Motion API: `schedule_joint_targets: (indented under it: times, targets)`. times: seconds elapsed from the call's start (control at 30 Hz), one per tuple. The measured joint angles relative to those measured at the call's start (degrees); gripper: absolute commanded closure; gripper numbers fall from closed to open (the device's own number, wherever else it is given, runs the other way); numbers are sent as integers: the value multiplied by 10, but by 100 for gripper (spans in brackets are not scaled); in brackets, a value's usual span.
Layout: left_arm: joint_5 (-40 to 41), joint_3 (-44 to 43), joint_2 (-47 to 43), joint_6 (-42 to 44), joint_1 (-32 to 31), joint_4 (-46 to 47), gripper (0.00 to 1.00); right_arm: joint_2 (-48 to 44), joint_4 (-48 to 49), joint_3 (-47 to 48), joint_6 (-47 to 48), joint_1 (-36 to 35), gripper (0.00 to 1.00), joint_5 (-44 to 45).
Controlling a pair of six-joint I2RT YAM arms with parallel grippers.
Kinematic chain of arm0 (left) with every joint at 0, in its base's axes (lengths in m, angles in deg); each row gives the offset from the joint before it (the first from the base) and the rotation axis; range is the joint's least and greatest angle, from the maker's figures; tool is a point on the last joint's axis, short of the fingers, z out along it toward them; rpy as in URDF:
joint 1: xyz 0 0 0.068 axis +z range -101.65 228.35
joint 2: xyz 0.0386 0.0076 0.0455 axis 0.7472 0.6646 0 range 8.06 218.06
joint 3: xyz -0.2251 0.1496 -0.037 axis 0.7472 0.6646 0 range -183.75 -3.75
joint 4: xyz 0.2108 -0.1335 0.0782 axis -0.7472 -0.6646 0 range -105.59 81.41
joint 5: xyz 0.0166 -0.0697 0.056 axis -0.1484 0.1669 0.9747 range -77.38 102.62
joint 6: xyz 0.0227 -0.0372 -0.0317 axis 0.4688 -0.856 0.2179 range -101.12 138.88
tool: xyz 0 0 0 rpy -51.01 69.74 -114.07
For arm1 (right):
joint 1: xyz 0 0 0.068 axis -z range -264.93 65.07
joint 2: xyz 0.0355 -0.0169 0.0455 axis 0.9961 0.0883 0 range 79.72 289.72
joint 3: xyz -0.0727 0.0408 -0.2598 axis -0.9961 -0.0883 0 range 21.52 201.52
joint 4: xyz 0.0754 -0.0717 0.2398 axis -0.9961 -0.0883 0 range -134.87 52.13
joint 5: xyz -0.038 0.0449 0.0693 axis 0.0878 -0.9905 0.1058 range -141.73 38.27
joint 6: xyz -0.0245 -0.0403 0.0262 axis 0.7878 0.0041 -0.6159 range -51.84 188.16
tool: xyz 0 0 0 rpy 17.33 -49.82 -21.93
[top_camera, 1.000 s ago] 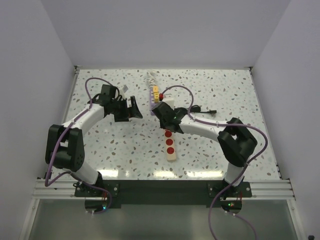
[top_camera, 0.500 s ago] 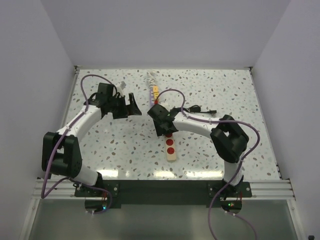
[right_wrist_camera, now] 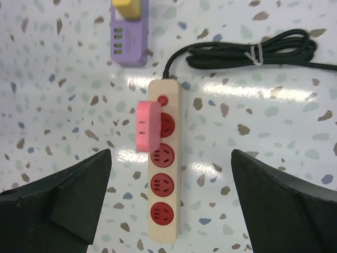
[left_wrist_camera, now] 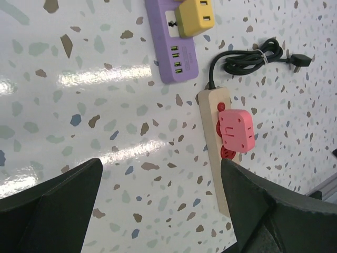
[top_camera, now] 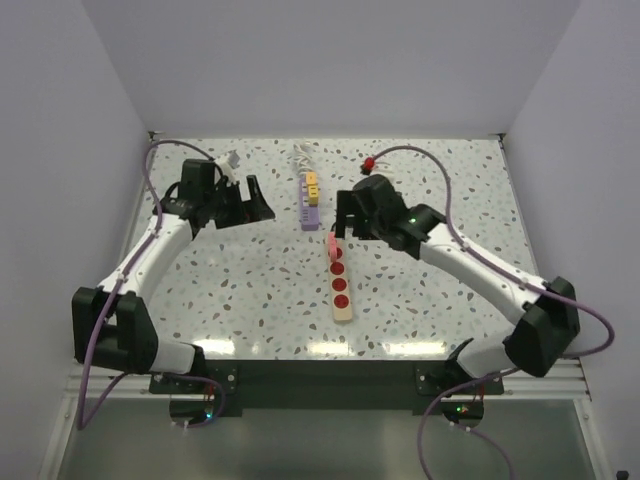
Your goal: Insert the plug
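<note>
A beige power strip [top_camera: 341,285] with several red sockets lies mid-table, also seen in the right wrist view [right_wrist_camera: 165,174] and the left wrist view [left_wrist_camera: 211,142]. The pink plug [top_camera: 333,246] [right_wrist_camera: 148,125] [left_wrist_camera: 236,130] stands on the socket nearest the strip's cord end. I cannot tell how deep it sits. My right gripper [top_camera: 345,215] [right_wrist_camera: 171,158] hovers open above the strip, touching nothing. My left gripper [top_camera: 255,203] [left_wrist_camera: 160,163] is open and empty, off to the left of the strip.
A purple power strip [top_camera: 310,205] [left_wrist_camera: 171,52] with a yellow plug [left_wrist_camera: 195,18] lies behind the beige one. A coiled black cord [right_wrist_camera: 253,50] [left_wrist_camera: 258,55] runs from the beige strip's far end to the right. A white cable [top_camera: 300,155] lies at the back.
My right gripper has opened off the pink plug and lifted back, leaving the plug on the strip. My left arm has lifted, staying left of the strip.
</note>
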Motion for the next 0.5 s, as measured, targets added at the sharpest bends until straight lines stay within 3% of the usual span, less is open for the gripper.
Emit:
schedule_joint_targets:
  times: [0.17,0.5]
  targets:
    - [33,-2,-61,-1,2,1,0,-102,34,-75,7,126,1,-28]
    - [110,-3,-123,-3,2,8,0,-107,45,-138,54,273,1,-97]
